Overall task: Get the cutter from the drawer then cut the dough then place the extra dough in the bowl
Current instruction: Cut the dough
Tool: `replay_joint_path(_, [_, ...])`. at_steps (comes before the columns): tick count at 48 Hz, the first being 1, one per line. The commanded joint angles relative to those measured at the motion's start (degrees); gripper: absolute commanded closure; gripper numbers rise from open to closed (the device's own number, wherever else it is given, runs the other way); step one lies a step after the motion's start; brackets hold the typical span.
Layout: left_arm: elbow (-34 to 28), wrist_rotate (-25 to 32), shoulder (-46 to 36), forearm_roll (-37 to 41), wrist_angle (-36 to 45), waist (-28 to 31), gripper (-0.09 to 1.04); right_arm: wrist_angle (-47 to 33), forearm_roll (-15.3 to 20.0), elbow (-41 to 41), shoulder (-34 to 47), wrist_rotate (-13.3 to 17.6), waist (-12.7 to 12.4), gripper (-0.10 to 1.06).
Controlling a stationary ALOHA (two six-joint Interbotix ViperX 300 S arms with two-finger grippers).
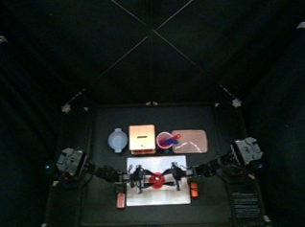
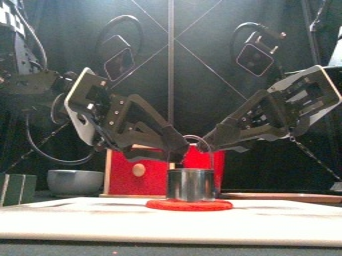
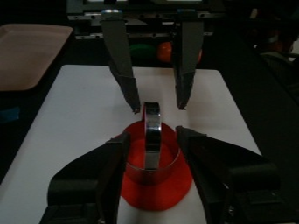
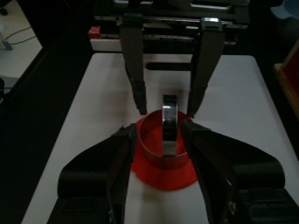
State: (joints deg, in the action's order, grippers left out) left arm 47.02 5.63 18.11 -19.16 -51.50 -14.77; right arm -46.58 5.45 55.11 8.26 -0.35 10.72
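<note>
The round metal cutter (image 2: 191, 184) stands upright on the flat red dough (image 2: 189, 205), which lies on the white cutting board (image 2: 80, 215). Its flat metal handle (image 2: 198, 141) arches above it. My left gripper (image 2: 170, 158) comes down from the left and my right gripper (image 2: 215, 151) from the right, and they meet over the cutter. In the left wrist view my left gripper (image 3: 152, 140) is open and straddles the handle (image 3: 152, 131) above the dough (image 3: 152, 184). The right gripper (image 4: 165, 131) is open the same way around the handle (image 4: 167, 118), over the dough (image 4: 163, 171).
Behind the board, from left to right, stand the blue-grey bowl (image 1: 118, 139), the wooden box (image 1: 142, 137) with its red drawer front (image 2: 134, 172), a red cup, and the pink tray (image 1: 198, 140).
</note>
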Motion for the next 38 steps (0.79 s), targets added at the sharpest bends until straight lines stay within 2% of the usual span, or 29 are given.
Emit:
replay_joint_path(1, [-0.9,0.1,-0.9,-0.2,-0.2,0.3,0.14,0.1,-0.1,-0.8,-1.4,-0.4,0.1,0.15])
replay_joint_path(7, [-1.1,0.1,-1.0,-0.1,-0.1,0.3,0.18,1.7,0.0,-0.7,-1.5,-0.6,-0.1,0.15])
replay_joint_path(21, [-1.2,0.1,-1.1,-0.1,-0.1,0.6,0.18,5.4,1.0,-2.0,-1.8,-0.8,-0.3,0.15])
replay_joint_path(30, [-1.9,0.2,-1.5,-0.1,2.4,0.8,0.18,6.7,3.3,-3.3,-1.8,-1.2,-0.3,0.16])
replay_joint_path(38, [-2.0,0.3,-2.0,0.0,4.0,0.8,0.18,6.8,3.0,-2.7,-1.8,-1.7,-0.3,0.17])
